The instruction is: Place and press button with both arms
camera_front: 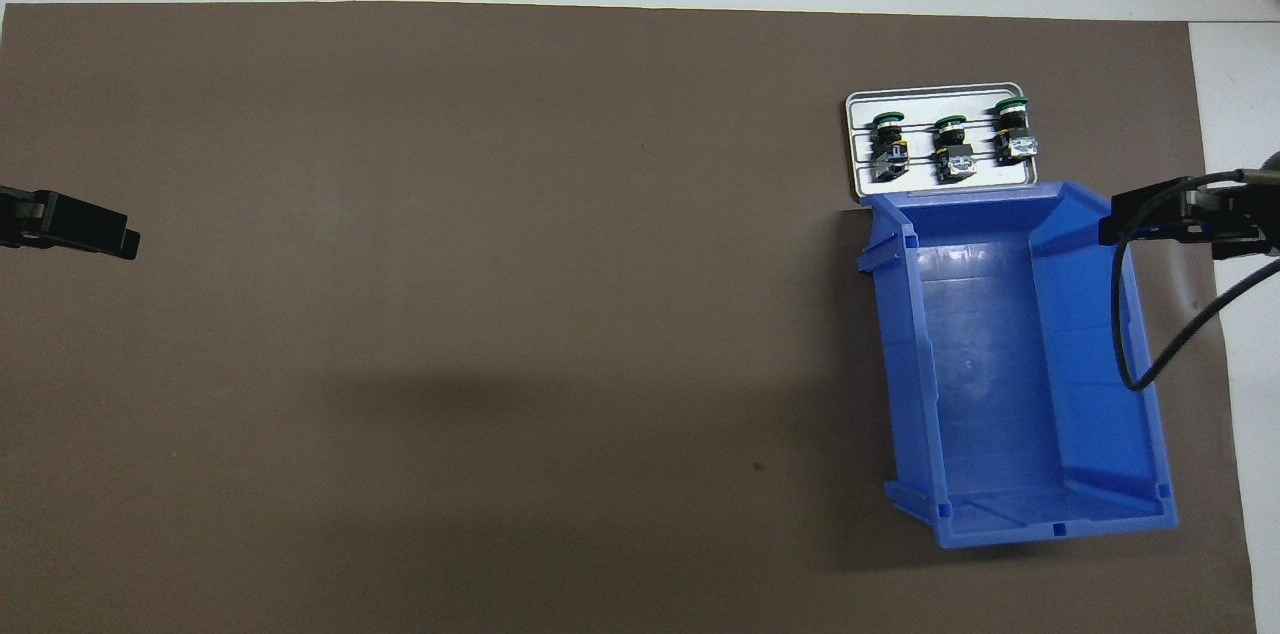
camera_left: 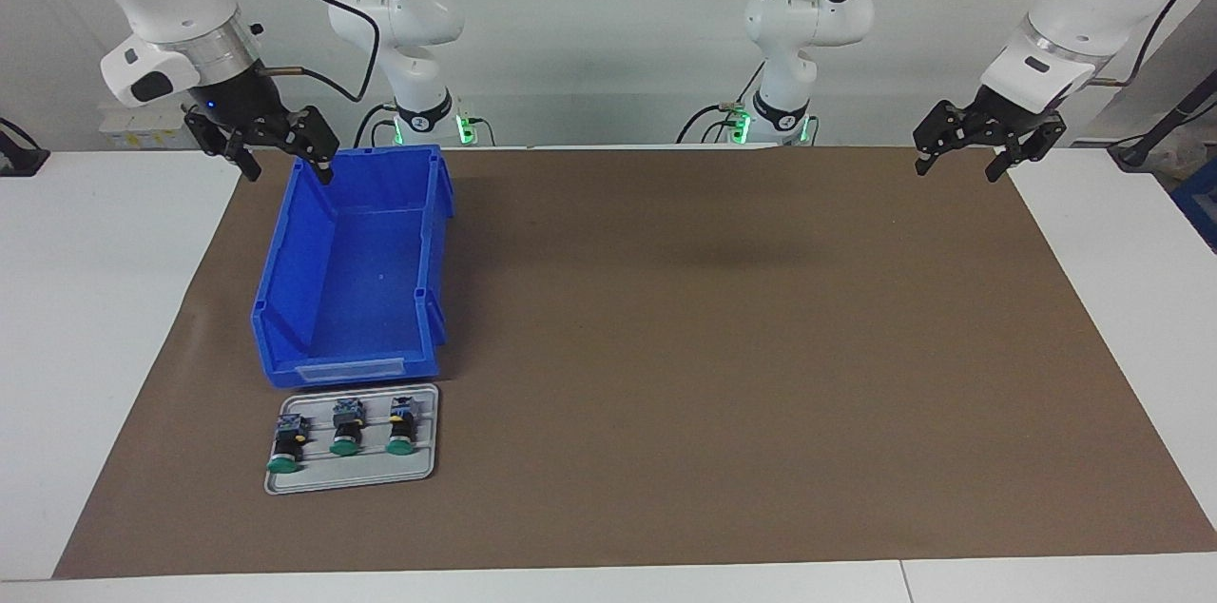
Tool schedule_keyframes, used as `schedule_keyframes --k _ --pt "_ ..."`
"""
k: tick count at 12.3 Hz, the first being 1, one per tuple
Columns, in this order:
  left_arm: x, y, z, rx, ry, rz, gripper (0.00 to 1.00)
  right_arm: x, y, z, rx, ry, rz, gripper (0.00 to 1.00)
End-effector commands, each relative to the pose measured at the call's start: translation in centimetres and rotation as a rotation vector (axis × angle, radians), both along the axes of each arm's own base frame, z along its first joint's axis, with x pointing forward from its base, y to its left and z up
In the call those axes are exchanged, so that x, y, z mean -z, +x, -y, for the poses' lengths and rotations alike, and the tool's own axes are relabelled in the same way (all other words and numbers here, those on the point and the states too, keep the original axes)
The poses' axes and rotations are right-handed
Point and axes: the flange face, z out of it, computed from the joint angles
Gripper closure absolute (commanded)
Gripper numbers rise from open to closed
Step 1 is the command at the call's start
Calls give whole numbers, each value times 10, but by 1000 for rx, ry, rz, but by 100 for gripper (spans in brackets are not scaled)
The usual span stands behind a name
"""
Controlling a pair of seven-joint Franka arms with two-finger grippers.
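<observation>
Green buttons (camera_left: 344,427) on tray (camera_left: 285,484), blue bin (camera_left: 285,270) beside

A robotics lab: four white jointed arms (camera_left: 418,23) with black cables stand bolted at the edge of a white desk (camera_left: 105,318) covered by a brown mat (camera_left: 713,346), against a bare white wall (camera_left: 608,42), with a blue parts bin (camera_left: 314,299) set out.
</observation>
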Motion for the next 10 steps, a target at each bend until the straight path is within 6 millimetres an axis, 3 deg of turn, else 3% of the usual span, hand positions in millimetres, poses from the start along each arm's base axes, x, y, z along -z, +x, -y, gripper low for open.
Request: schedule_keyframes --k 1,3,5,10 --pt "-1 -9 -3 -2 -11 -5 0 -1 -5 1 -9 1 -13 0" --pt "-1 -9 -3 -2 -11 -5 0 8 1 3 -31 1 -3 0" --pt "-1 -9 -3 -2 -11 -5 0 31 16 5 -19 2 32 1" --pt "-1 -9 -3 -2 -11 -5 0 134 94 33 -4 -62 61 2"
